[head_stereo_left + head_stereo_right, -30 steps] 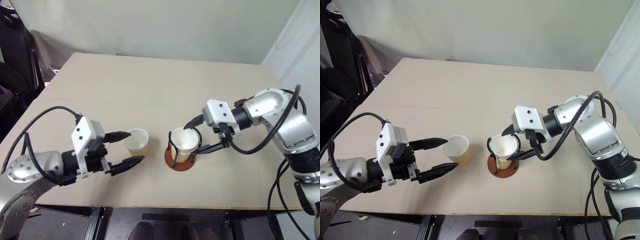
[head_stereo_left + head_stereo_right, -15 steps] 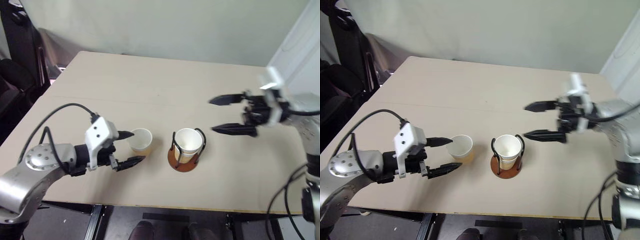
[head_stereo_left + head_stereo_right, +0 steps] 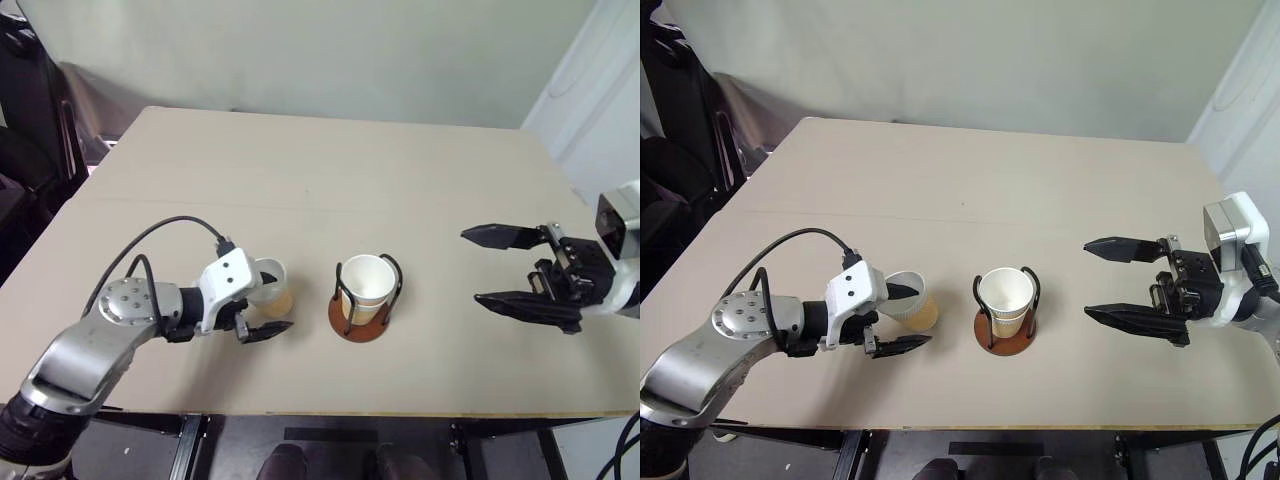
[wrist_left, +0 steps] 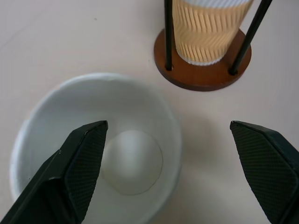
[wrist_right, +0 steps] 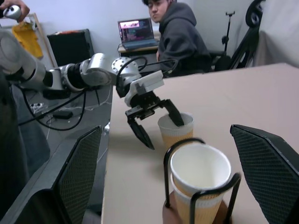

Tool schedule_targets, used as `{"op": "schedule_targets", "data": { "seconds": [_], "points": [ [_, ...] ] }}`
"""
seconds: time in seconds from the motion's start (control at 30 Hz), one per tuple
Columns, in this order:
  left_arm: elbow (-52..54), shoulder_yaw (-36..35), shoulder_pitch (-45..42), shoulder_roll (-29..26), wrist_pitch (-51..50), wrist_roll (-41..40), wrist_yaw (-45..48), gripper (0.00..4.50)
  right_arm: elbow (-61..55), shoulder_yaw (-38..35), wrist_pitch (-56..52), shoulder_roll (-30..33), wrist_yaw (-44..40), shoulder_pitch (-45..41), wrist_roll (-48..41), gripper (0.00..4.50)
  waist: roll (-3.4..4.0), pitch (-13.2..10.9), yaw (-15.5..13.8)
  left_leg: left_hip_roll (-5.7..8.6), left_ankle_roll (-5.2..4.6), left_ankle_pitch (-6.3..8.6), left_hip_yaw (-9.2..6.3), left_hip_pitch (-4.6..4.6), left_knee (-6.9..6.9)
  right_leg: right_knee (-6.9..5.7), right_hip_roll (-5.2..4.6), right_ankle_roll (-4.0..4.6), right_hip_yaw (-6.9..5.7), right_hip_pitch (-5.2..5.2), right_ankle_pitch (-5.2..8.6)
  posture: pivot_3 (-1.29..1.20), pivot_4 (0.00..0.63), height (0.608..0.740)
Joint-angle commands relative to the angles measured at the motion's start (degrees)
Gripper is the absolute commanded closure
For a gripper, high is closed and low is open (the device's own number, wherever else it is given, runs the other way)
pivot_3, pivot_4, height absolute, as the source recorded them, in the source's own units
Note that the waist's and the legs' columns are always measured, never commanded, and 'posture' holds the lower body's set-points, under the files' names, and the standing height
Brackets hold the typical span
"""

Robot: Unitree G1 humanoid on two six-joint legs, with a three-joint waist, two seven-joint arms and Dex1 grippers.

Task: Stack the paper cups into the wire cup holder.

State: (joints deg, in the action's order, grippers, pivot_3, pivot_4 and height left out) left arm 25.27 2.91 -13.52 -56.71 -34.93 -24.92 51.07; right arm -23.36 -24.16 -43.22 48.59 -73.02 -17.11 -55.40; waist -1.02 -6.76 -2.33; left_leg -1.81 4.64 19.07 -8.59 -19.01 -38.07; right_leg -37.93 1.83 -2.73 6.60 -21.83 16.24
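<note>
A loose paper cup (image 3: 271, 291) stands upright on the tan table, left of the wire cup holder (image 3: 357, 325). My left gripper (image 3: 924, 316) is open at that cup: one finger (image 4: 79, 158) is over its white inside, the other is outside its wall on the near side. Two nested paper cups (image 5: 200, 170) sit between the holder's black wire loops on the reddish-brown base (image 4: 205, 77). My right gripper (image 3: 472, 267) is open and empty, well to the right of the holder, pointing back at it.
The table (image 3: 330, 180) stretches bare behind the cups, with its front edge close below them. In the right wrist view a person (image 5: 180, 39) in a dark hoodie sits past the table's left side, beside a laptop (image 5: 137, 30). Dark equipment (image 3: 30, 120) stands at the left.
My right gripper has drawn back to the right, leaving a cup in the holder. My left gripper has moved forward and down onto the loose cup.
</note>
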Motion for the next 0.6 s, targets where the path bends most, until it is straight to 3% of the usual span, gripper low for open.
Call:
{"op": "schedule_targets", "data": {
  "seconds": [0.03,0.1,0.3,0.43,0.6],
  "points": [
    [-0.91,1.06,-1.35,0.49,2.28,3.07,0.47,0.38,0.16,-2.46,3.06,1.35,-1.20,1.62,-0.17,0.00,0.00,0.00,0.06,0.00,0.00,0.00,0.00,0.00,0.00,0.00,-0.01,0.00,0.00,0.00,0.00,0.00,0.150,0.740],
    [-1.20,1.27,-1.52,1.17,2.55,3.52,0.65,0.89,0.78,-2.24,4.31,1.68,-1.70,2.39,0.25,0.00,0.00,0.00,0.11,0.00,-0.01,0.00,0.00,-0.03,0.01,0.01,-0.01,0.00,0.00,-0.02,0.00,0.00,0.150,0.740],
    [-0.99,0.73,-1.66,2.17,2.46,4.00,1.29,3.16,3.16,-0.60,7.62,2.69,-3.10,3.00,2.18,0.00,0.00,0.00,0.18,0.00,-0.03,0.01,0.01,-0.02,0.00,0.01,-0.01,0.00,0.00,0.00,0.00,0.00,0.150,0.740],
    [-0.12,-0.61,-1.51,1.74,1.81,3.72,1.85,4.44,4.52,0.31,9.07,2.82,-4.00,2.90,3.08,0.00,0.00,0.00,0.15,0.00,-0.03,0.01,0.00,-0.01,0.00,0.00,-0.01,0.00,0.00,0.02,0.00,0.00,0.150,0.740],
    [2.11,-5.33,-5.00,0.12,-0.13,-0.05,3.62,4.44,4.35,0.79,8.78,3.12,-3.53,1.87,2.54,0.00,0.00,0.00,0.12,0.00,-0.04,0.02,0.00,-0.05,-0.01,0.00,0.00,-0.01,-0.02,-0.01,0.00,0.00,0.150,0.740]
  ]
}}
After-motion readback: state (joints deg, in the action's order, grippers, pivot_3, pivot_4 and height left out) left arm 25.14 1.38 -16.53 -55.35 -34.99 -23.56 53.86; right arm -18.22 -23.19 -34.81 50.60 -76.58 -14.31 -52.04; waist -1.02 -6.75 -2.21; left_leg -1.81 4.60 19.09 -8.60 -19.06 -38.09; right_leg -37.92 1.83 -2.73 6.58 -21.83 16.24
